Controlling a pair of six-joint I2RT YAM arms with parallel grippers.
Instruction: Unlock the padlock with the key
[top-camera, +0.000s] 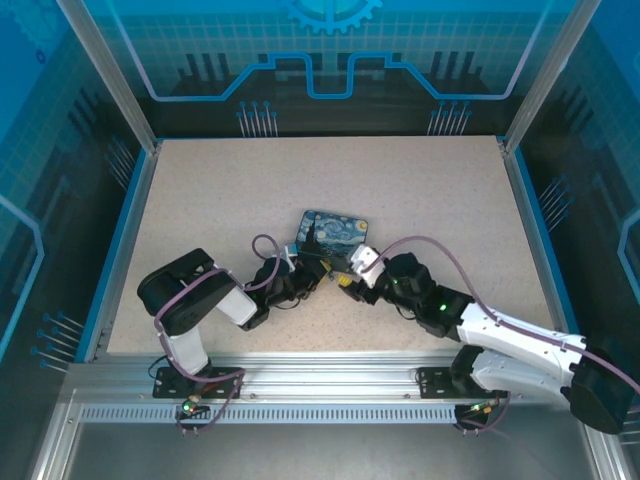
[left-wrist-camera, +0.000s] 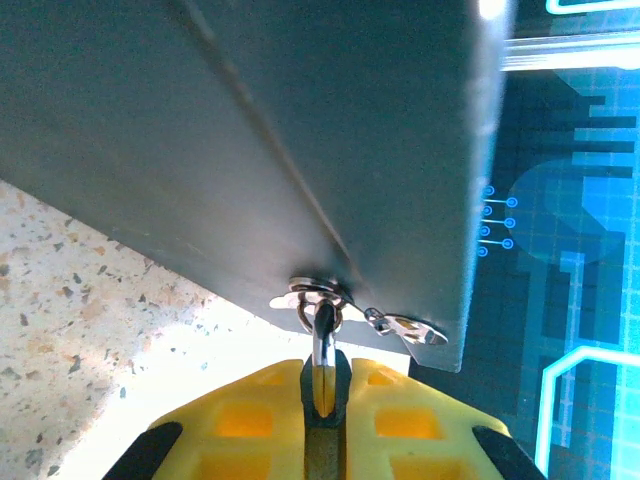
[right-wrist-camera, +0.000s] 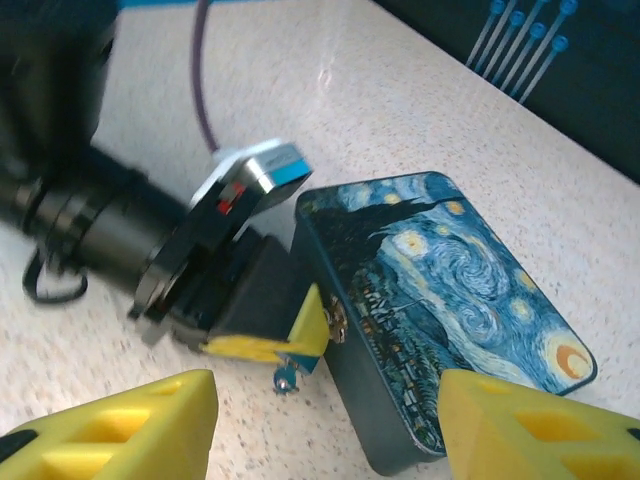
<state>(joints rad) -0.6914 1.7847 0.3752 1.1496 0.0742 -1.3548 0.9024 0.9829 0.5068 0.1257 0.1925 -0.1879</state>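
Note:
The starry-night tin (top-camera: 335, 232) lies mid-table. My left gripper (left-wrist-camera: 325, 378) is shut on the padlock (left-wrist-camera: 322, 345), whose thin metal shackle runs up through the ring of the latch on the tin's (left-wrist-camera: 300, 130) dark side wall. A small flat silver piece (left-wrist-camera: 408, 328) hangs from that ring; I cannot tell whether it is the key. In the right wrist view the left fingers (right-wrist-camera: 305, 335) press against the tin's (right-wrist-camera: 450, 300) side, with a small blue-grey bit (right-wrist-camera: 285, 378) hanging below them. My right gripper (right-wrist-camera: 325, 420) is open just short of the tin, holding nothing.
Both arms meet at the tin's near edge, the left gripper (top-camera: 312, 275) and the right gripper (top-camera: 350, 278) close together. A purple cable (top-camera: 265, 245) loops beside the left wrist. Speckled tabletop (top-camera: 420, 190) stretches behind the tin, bounded by blue rails.

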